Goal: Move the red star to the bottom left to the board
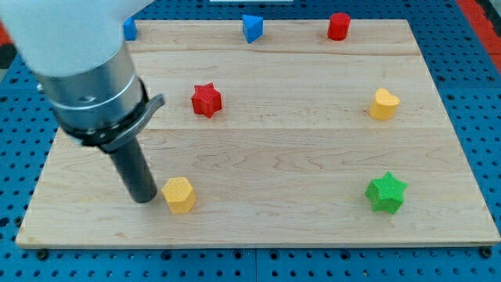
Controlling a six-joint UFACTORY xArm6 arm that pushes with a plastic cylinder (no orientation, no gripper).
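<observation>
The red star (207, 100) lies on the wooden board (297, 164) left of centre, in the upper half. My tip (145, 199) rests on the board near the bottom left, just left of a yellow hexagonal block (179, 195), close to it or touching it. The red star is up and to the right of the tip, well apart from it. The arm's body covers the board's upper left part.
A blue block (130, 30), partly hidden by the arm, a blue block (251, 27) and a red cylinder (338, 26) stand along the top edge. A yellow heart block (383, 104) is at the right. A green star (386, 193) is at the bottom right.
</observation>
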